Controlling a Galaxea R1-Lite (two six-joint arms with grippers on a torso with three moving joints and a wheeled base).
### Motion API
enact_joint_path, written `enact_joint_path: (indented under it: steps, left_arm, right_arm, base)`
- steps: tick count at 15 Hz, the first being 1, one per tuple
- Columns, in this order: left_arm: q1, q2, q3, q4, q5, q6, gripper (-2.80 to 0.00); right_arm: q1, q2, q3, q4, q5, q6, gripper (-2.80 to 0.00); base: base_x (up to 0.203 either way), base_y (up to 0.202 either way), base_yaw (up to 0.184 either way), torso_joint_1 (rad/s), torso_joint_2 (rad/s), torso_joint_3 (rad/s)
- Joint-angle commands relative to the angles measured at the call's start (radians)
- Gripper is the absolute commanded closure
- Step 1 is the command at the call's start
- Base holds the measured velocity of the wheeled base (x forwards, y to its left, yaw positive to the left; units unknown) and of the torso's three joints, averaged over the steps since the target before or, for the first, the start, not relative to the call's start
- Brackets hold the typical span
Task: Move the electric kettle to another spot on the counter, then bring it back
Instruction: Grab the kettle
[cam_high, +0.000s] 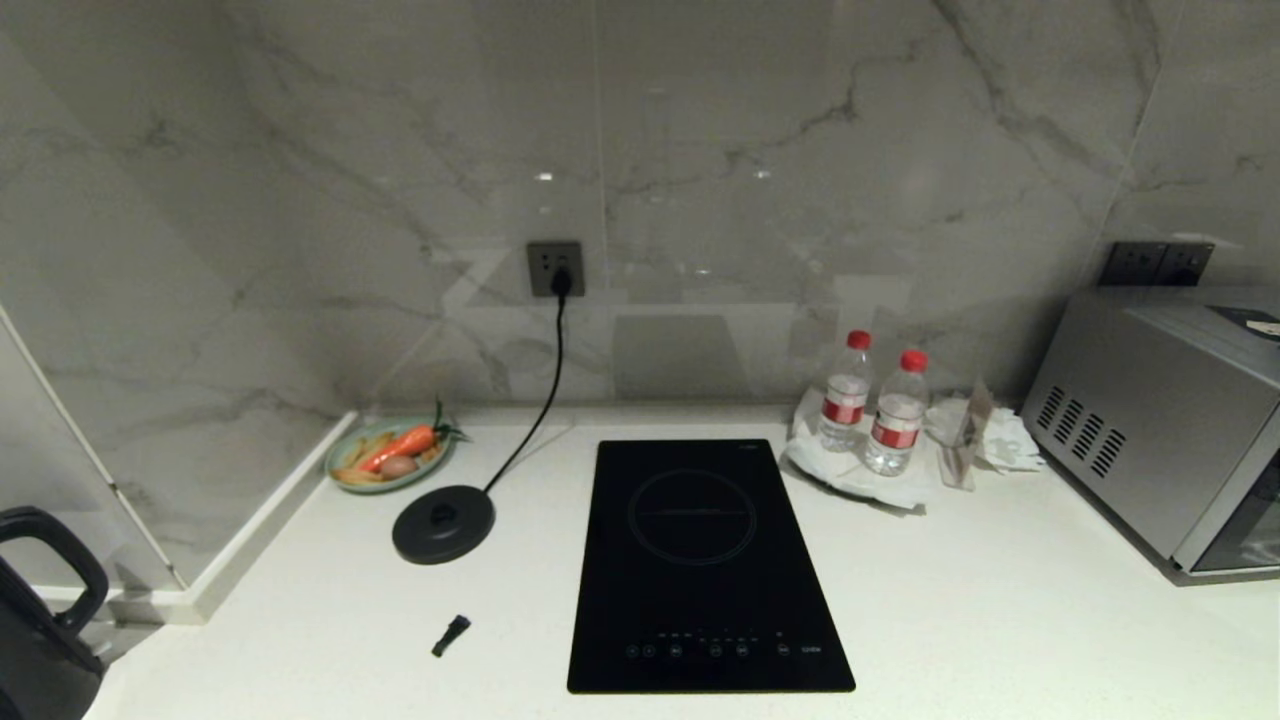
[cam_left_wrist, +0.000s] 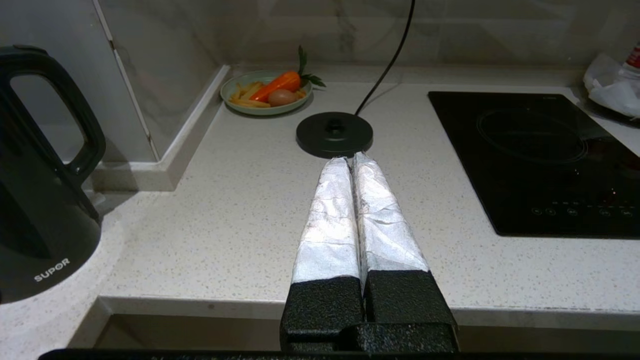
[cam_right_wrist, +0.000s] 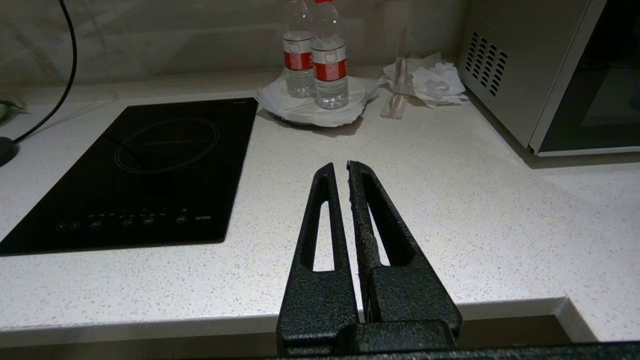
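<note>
Electric kettle is sitting lower left of the head view, off its base disc, on the tabletop. Left pincer & right pincer are both closed, empty. Return leg prob pending; next needs a handle grasp.

Black kettle, white lettering. White speckled counter, black hob. Grey-veined marble wall. Red-capped, red-labelled bottles. Orange carrot on green plate. Silver microwave.
</note>
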Motion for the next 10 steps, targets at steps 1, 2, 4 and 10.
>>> enact_joint_path:
  steps: [1,2,4,10]
  left_arm:
    - [0.001,0.0,0.0,0.0,0.0,0.0,0.0]
    - [0.0,0.0,0.0,0.0,0.0,0.0,0.0]
    - [0.0,0.0,0.0,0.0,0.0,0.0,0.0]
    - [0.002,0.0,0.0,0.0,0.0,0.0,0.0]
  right_arm:
    - [0.0,0.0,0.0,-0.001,-0.001,0.0,0.0]
    - [0.0,0.0,0.0,-0.001,-0.001,0.001,0.0]
    - [0.0,0.0,0.0,-0.001,0.0,0.0,0.0]
    - [0.0,0.0,0.0,-0.001,0.001,0.001,0.0]
  base:
    - [0.0,0.0,0.0,0.0,0.0,0.0]
    - [0.0,0.0,0.0,0.0,0.0,0.0]
    - [0.0,0.0,0.0,0.0,0.0,0.0]
    - [-0.003,-0.007,0.152,0.007,0.01,0.001]
